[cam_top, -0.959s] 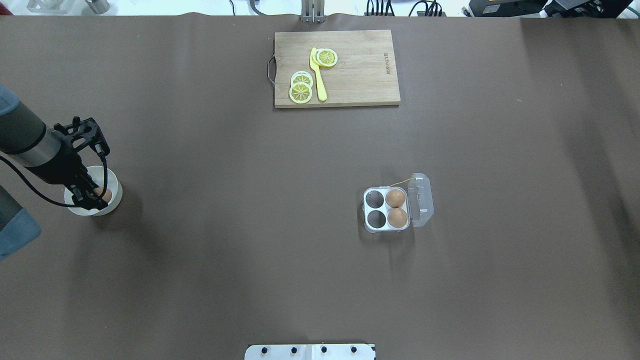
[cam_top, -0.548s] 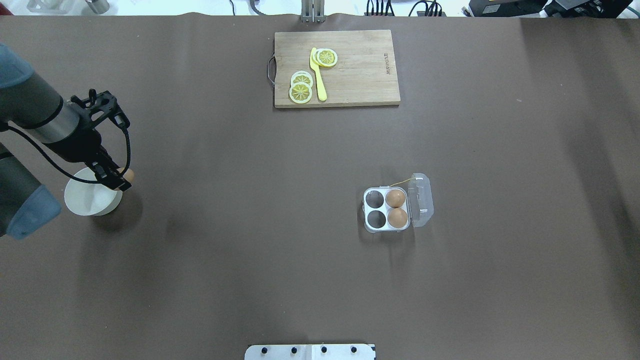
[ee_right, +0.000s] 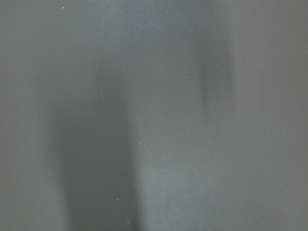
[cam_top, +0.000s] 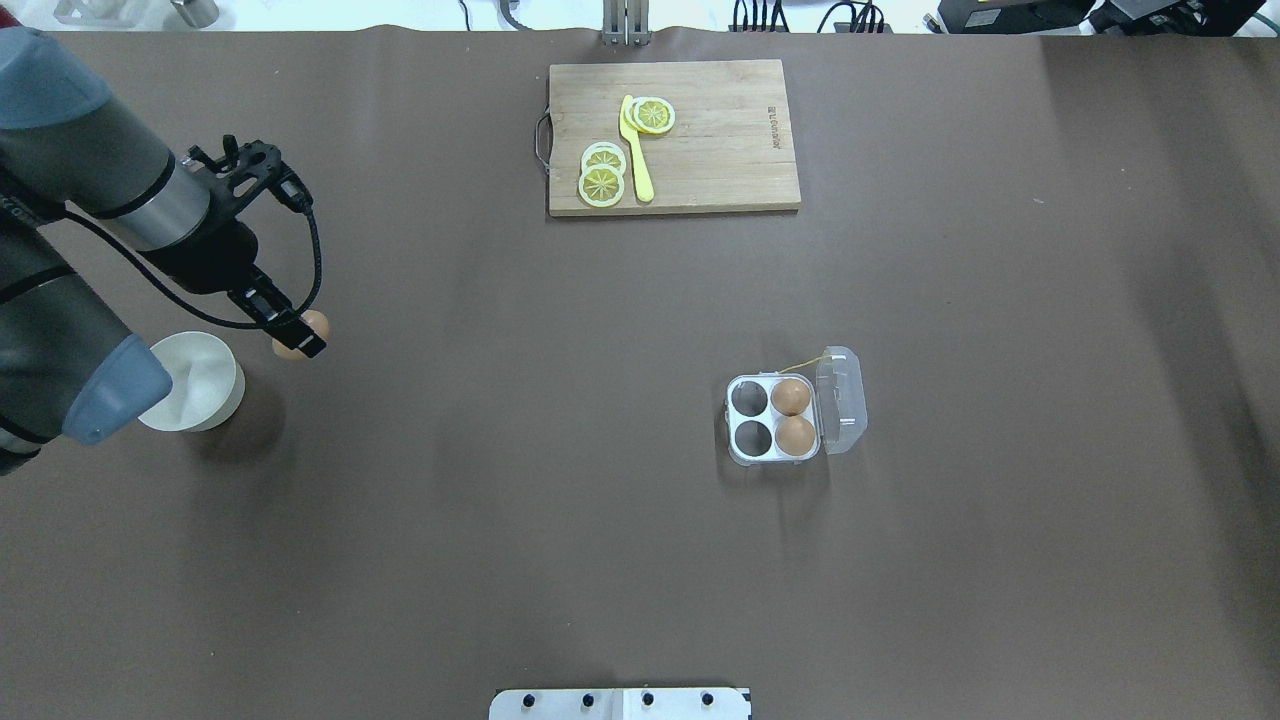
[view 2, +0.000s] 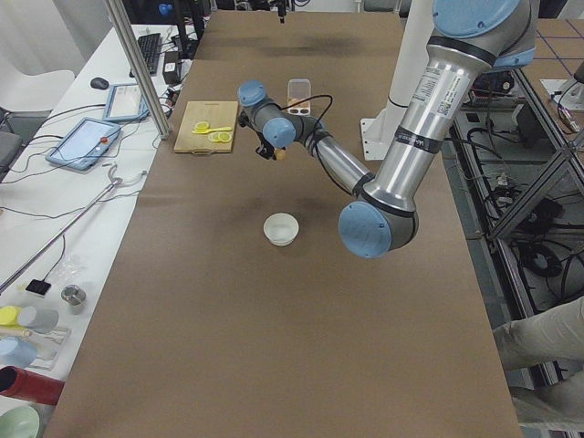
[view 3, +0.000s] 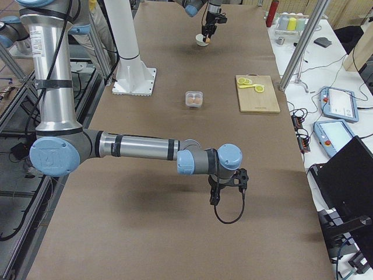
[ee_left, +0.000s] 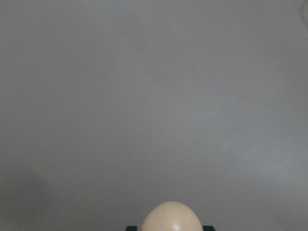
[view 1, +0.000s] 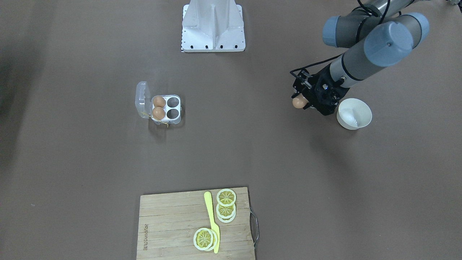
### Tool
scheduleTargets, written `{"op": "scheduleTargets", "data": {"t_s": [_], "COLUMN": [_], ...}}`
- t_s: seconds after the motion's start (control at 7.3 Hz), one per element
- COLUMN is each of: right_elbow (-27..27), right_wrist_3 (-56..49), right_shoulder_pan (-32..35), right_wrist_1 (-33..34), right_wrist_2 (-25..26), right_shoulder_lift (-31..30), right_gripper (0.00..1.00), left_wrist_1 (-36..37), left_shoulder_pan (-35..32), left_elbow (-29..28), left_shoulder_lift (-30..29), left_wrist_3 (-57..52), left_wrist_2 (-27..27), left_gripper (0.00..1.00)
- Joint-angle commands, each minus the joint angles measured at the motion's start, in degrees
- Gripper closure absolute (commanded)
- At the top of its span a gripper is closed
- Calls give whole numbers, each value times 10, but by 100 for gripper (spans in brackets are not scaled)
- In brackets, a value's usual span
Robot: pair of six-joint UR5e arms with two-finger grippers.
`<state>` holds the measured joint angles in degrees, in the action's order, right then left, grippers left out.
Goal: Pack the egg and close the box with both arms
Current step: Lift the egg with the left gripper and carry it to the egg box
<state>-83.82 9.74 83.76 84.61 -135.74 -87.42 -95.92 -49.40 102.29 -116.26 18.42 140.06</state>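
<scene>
My left gripper (cam_top: 300,337) is shut on a brown egg (cam_top: 317,324) and holds it above the table, just right of the white bowl (cam_top: 195,385). The egg also shows in the front view (view 1: 298,103) and at the bottom of the left wrist view (ee_left: 173,219). The clear egg box (cam_top: 770,419) stands open right of centre, its lid (cam_top: 842,400) folded out to the right. Two brown eggs (cam_top: 790,397) fill its right cells; the two left cells are empty. My right gripper (view 3: 214,198) shows only in the exterior right view, open and empty.
A wooden cutting board (cam_top: 720,140) with lemon slices (cam_top: 601,183) and a yellow knife (cam_top: 637,150) lies at the far middle. The white mounting stand (view 1: 213,25) is at the robot's side. Bare brown table lies between the bowl and the box.
My left gripper lifted the egg out of the white bowl and carried it up and to the right, past the bowl's rim. The box has not moved.
</scene>
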Motion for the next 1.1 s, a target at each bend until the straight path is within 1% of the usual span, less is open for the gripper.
{"op": "scheduleTargets", "data": {"t_s": [0.0,0.14,0.27,0.41,0.55,0.82,0.96], "right_elbow": [1,1,1,1,2,11,10], "right_wrist_3": [0,0,-1,-1,-1,-2,-1], "right_shoulder_pan": [0,0,1,0,0,0,0], "right_wrist_1": [0,0,0,0,0,0,0], "right_wrist_2": [0,2,4,5,5,5,4], "right_shoulder_lift": [1,0,-1,-2,-3,-4,-4], "right_gripper": [0,0,0,0,0,0,0], "left_wrist_1": [-4,-31,-92,-153,-185,-210,-237], "left_shoulder_pan": [45,54,66,90,119,173,185], "left_elbow": [-19,-48,-86,-122,-152,-176,-192], "left_shoulder_lift": [-69,-96,-114,-133,-158,-209,-225], "left_wrist_3": [86,117,163,210,244,305,331], "left_wrist_2": [-5,-6,-12,-55,-94,-168,-191], "left_gripper": [62,62,62,62,62,62,62]}}
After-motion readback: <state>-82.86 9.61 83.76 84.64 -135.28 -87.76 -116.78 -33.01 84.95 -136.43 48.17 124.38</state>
